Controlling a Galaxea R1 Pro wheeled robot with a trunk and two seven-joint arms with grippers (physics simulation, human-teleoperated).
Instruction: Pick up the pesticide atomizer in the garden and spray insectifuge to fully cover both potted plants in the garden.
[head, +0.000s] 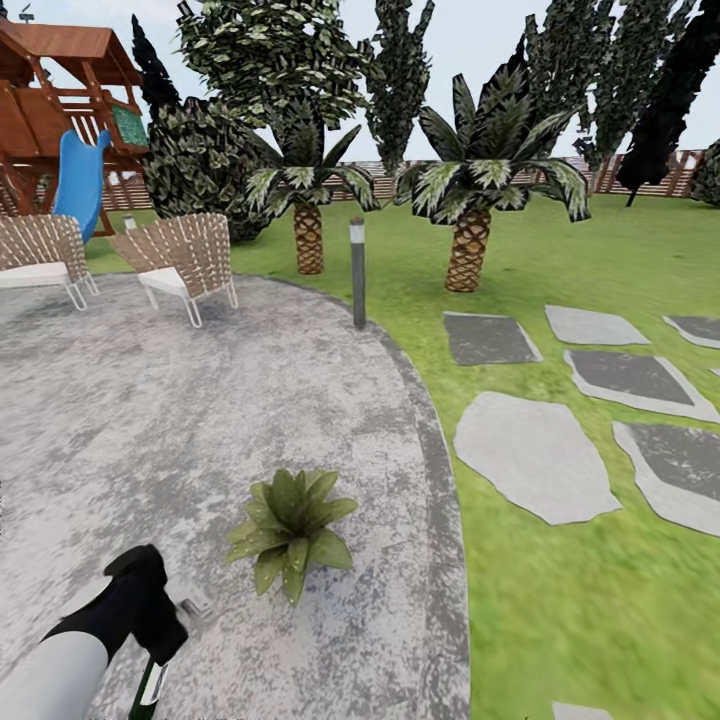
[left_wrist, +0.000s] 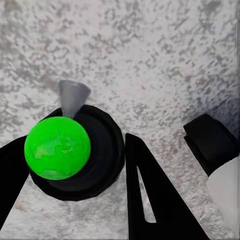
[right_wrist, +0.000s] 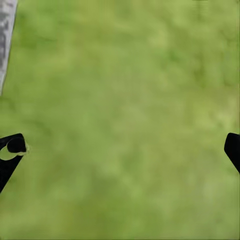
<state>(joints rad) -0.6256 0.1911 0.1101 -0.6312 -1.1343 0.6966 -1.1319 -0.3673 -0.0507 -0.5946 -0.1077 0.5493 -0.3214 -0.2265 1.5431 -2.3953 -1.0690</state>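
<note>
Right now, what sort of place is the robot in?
A simulated back garden, most likely a home's: a round grey paved patio bordered by lawn with stepping stones, palms, and a wooden playset with a blue slide. A small potted plant sits on the patio.

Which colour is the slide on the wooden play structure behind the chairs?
Blue. The slide shows best in the head view.

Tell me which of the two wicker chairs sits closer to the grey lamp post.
The right-hand wicker chair, angled at the patio's edge, is nearer the lamp post; the other chair sits further left, by the blue slide.
</note>
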